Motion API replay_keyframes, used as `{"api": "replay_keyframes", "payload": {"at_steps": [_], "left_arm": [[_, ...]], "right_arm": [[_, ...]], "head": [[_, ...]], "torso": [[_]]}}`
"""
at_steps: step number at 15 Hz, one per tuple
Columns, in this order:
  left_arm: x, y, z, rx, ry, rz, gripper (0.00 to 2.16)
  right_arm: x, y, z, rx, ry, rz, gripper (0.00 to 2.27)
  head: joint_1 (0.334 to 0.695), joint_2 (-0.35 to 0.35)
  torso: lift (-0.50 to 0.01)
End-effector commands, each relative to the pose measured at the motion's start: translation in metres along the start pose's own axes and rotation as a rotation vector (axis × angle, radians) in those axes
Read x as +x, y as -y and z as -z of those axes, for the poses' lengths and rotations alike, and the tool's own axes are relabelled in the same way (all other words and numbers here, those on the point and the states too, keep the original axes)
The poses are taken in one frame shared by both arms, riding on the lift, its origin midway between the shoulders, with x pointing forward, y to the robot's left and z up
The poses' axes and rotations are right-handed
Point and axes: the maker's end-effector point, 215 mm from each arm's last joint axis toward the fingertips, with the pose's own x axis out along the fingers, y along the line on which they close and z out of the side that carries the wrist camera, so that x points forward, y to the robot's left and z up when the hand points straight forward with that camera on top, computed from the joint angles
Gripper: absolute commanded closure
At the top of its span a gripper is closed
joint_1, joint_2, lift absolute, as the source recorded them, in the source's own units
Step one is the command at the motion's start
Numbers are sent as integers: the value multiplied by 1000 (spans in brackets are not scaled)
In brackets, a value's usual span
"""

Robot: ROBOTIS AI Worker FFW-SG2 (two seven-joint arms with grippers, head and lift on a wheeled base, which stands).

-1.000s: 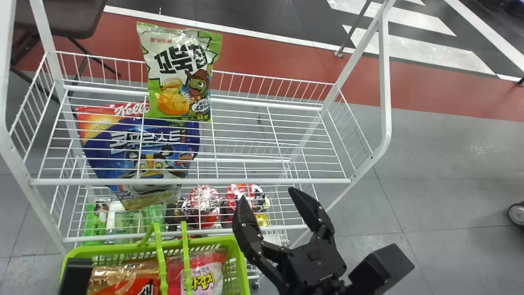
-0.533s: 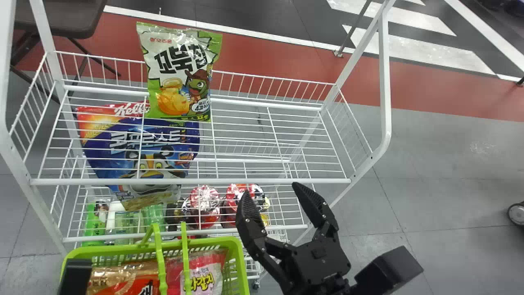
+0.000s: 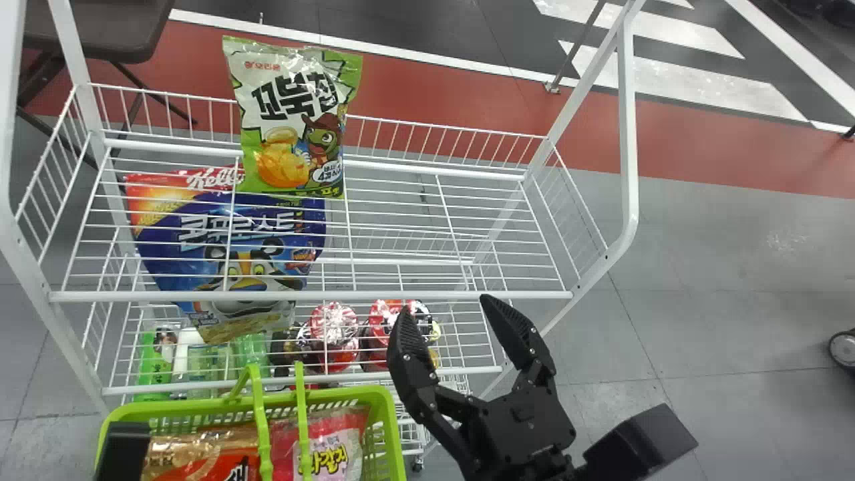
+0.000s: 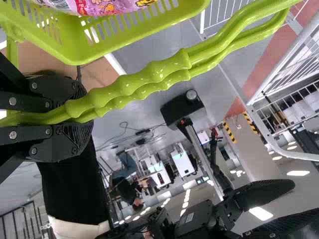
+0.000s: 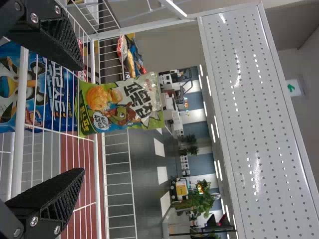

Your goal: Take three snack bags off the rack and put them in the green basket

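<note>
My right gripper (image 3: 449, 321) is open in front of the rack's right part, nothing between its fingers. In the right wrist view, the right gripper (image 5: 82, 119) faces a green snack bag (image 5: 119, 105), which is some way beyond it. That green snack bag (image 3: 294, 120) stands on the top shelf, left of centre in the head view. The green basket (image 3: 391, 427) sits at the lower left with an orange bag (image 3: 200, 457) and a pink-red bag (image 3: 334, 444) inside. My left gripper (image 4: 75, 117) is parked, shut on the basket's handles (image 4: 134, 84).
A blue cereal bag (image 3: 234, 254) stands on the shelf below. Bottles (image 3: 155, 361) and red-topped containers (image 3: 334, 327) are lower down. White wire edges and the rack's right post (image 3: 628, 133) stand near the right gripper. A dark chair (image 3: 100, 30) is behind at left.
My right gripper has shifted slightly to the right in the head view, its fingers still apart. The green snack bag and the basket's contents have stayed put.
</note>
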Motion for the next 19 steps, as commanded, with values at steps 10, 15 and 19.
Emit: {"api": "replay_keyframes", "payload": {"at_steps": [10,15,19], "left_arm": [[0,0,0,0,-1,1,1774],[0,0,1,-1,-1,1,1774],[-3,-1,1,-7,4,0,1774]], "right_arm": [[-2,2,-3,-4,8,5,90],[-2,3,-6,-6,13,6,90],[-2,2,-9,-6,19,5,90]], "head": [[695,-350],[695,-350],[695,-350]], "torso": [[-26],[-26],[-26]]}}
